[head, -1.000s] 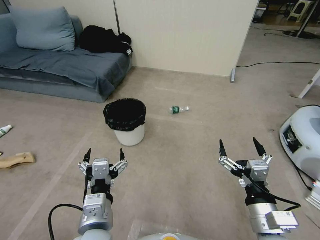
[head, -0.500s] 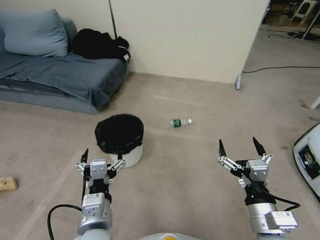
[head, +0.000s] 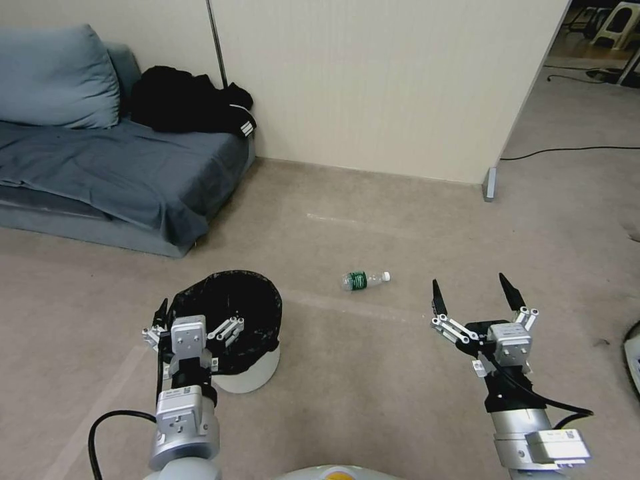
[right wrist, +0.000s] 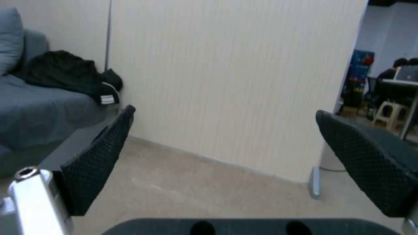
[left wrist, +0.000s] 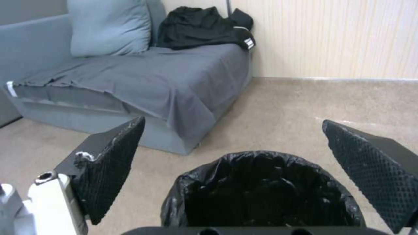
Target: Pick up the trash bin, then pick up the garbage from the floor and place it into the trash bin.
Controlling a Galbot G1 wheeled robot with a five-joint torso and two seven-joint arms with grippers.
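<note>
Left gripper (head: pixel 198 319) hangs wide open over the trash bin (head: pixel 230 330), covering its near rim; one finger sits over the mouth, the other outside. The bin stands upright on the carpet, mouth up. Right gripper (head: pixel 475 295) is spread wide, empty, above bare floor. A bottle (head: pixel 364 279) lies on its side, cap pointing right.

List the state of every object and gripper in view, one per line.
trash bin: upright on the floor, black liner over its rim, not gripped.
bottle: lying on its side on the floor, cap on.
left gripper: open, over the bin's near rim.
right gripper: open, empty, above bare floor.
black jacket: heaped on the sofa.
</note>
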